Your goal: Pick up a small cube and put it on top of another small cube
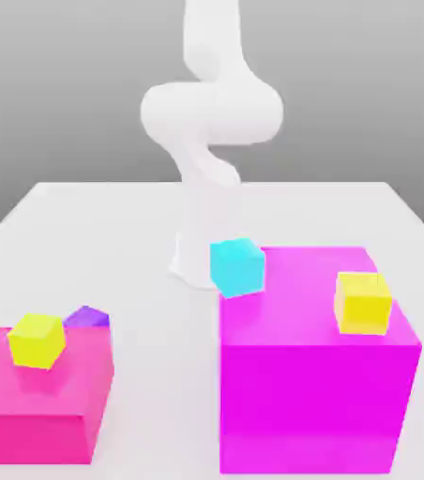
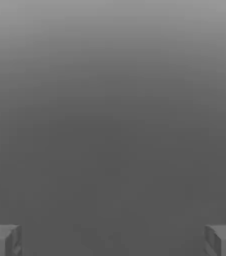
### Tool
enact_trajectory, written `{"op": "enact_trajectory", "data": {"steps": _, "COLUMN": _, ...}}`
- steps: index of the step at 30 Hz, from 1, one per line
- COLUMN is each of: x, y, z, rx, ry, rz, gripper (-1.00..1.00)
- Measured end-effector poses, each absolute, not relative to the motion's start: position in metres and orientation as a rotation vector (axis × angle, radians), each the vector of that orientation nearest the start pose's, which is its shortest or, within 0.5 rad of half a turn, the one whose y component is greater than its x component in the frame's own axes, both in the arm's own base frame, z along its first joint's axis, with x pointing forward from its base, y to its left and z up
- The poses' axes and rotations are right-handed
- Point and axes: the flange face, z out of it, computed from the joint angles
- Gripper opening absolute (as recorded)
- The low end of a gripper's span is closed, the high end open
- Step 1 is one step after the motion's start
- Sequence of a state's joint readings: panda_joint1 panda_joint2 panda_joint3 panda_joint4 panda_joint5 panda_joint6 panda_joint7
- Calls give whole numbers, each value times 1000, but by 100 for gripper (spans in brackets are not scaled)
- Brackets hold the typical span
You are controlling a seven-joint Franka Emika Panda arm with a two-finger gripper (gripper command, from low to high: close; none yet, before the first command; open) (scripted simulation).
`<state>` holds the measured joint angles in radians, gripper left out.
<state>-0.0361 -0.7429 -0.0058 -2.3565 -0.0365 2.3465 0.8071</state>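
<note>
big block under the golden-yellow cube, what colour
Magenta, clearest in the exterior view.

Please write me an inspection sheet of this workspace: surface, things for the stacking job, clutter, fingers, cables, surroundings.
Surface: white table, flat.
Job's things: purple cube on the table behind the pink block, partly hidden; lemon-yellow cube on top of that block.
Clutter: cyan cube and golden-yellow cube on the tall magenta block.
Fingers: gripper open, fingers wide apart, nothing between.
Cables: nothing seen.
Surroundings: plain grey backdrop; white arm at the table's far side.
</note>
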Motion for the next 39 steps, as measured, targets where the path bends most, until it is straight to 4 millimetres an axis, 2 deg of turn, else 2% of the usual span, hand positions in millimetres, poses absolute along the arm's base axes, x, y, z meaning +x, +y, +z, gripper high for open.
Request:
{"op": "enact_trajectory", "data": {"steps": 5, "x": 402, "y": -63, "z": 572, "rx": -2594, "ry": 1262, "rz": -867, "gripper": 0}}
{"op": "enact_trajectory", "data": {"steps": 8, "x": 407, "y": -94, "z": 516, "rx": -2634, "ry": 1356, "rz": -776, "gripper": 0}}
{"op": "enact_trajectory", "data": {"steps": 11, "x": 401, "y": -126, "z": 460, "rx": -2659, "ry": 1451, "rz": -673, "gripper": 0}}
{"op": "enact_trajectory", "data": {"steps": 14, "x": 386, "y": -155, "z": 405, "rx": -2668, "ry": 1544, "rz": -560, "gripper": 0}}
{"op": "enact_trajectory", "data": {"steps": 17, "x": 363, "y": -179, "z": 353, "rx": -2661, "ry": 1632, "rz": -440, "gripper": 0}}
{"op": "enact_trajectory", "data": {"steps": 21, "x": 321, "y": -203, "z": 289, "rx": -2628, "ry": 1740, "rz": -275, "gripper": 0}}
{"op": "enact_trajectory", "data": {"steps": 24, "x": 284, "y": -211, "z": 246, "rx": -2585, "ry": 1810, "rz": -152, "gripper": 0}}
{"op": "enact_trajectory", "data": {"steps": 27, "x": 245, "y": -212, "z": 209, "rx": -2531, "ry": 1869, "rz": -35, "gripper": 0}}
{"op": "enact_trajectory", "data": {"steps": 28, "x": 240, "y": -212, "z": 202, "rx": -2522, "ry": 1878, "rz": -18, "gripper": 0}}
{"op": "enact_trajectory", "data": {"steps": 39, "x": 238, "y": -214, "z": 153, "rx": -2517, "ry": 1894, "rz": -8, "gripper": 0}}
